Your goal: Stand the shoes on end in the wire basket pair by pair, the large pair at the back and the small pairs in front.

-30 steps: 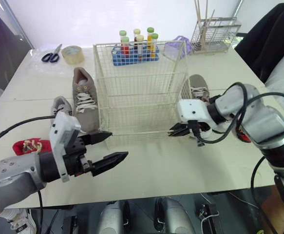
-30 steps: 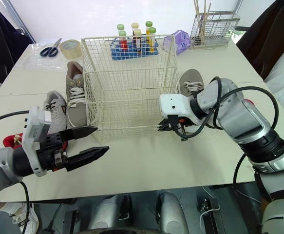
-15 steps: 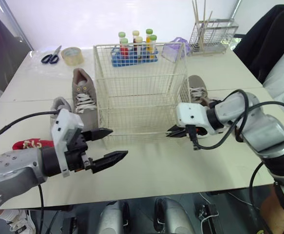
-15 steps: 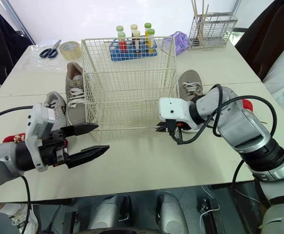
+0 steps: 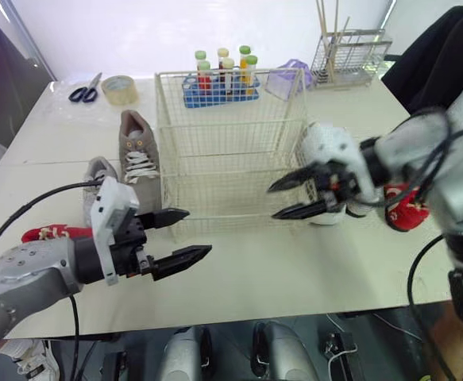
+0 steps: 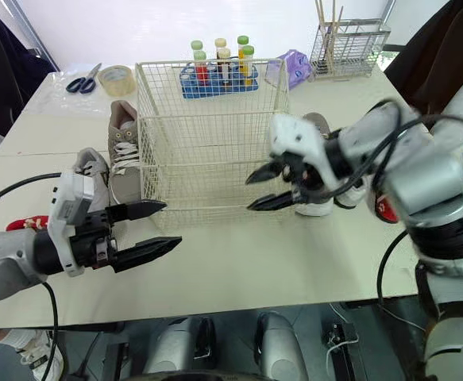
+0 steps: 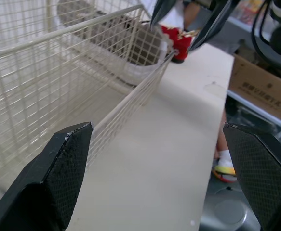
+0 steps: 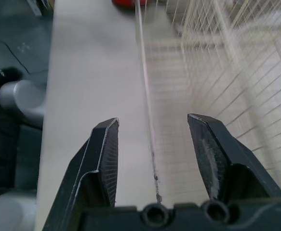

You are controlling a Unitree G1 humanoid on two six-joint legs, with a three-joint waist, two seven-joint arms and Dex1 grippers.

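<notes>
Now on pale tabletop [image 5: 310, 262]: basket [image 5: 231, 151] mid-surface, grey shoes [image 5: 140, 159] just left of it, red shoe [image 5: 402, 208] to its right, left gripper [image 5: 198, 232] and right gripper [image 5: 272, 202] near its front corners, jaws open, scissors [image 5: 84, 89] and tape [image 5: 120, 86] toward the white back wall.

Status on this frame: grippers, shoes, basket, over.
Both open, empty: left gripper front-left of wire basket, right gripper front-right. Nothing in basket; grey shoe, red shoe lie outside.
</notes>
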